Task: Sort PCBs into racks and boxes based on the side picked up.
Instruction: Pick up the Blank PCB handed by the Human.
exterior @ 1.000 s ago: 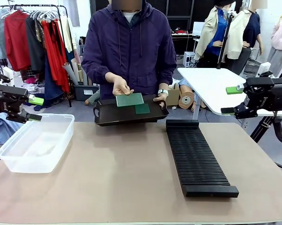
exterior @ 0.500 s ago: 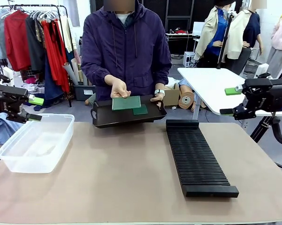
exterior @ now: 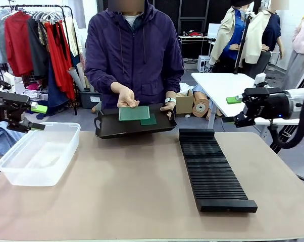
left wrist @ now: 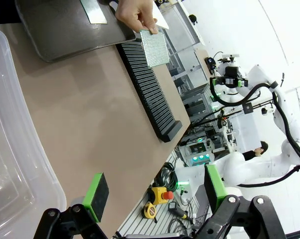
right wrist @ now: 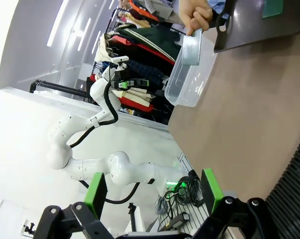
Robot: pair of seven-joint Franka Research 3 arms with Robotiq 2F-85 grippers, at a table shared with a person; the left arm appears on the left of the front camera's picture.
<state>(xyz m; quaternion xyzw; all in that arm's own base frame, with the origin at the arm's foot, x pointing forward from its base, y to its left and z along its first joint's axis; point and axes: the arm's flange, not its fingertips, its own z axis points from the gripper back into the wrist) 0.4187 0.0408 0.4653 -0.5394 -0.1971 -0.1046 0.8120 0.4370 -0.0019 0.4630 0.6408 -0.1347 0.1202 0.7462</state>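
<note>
A tan-topped bench point(exterior: 142, 201) fills the foreground. Behind it on the left stands a black clothes rail point(exterior: 36, 7) hung closely with garments point(exterior: 18, 43) in red, grey and dark colours, with a dark bin point(exterior: 90, 98) on the grey floor point(exterior: 81, 120) beside it. On the right is a white table point(exterior: 217, 88); a cardboard box point(exterior: 185, 105) and brown rolls point(exterior: 200, 107) lie on the floor near its leg. Dark shelving point(exterior: 192, 20) lines the back of the evenly lit room.
</note>
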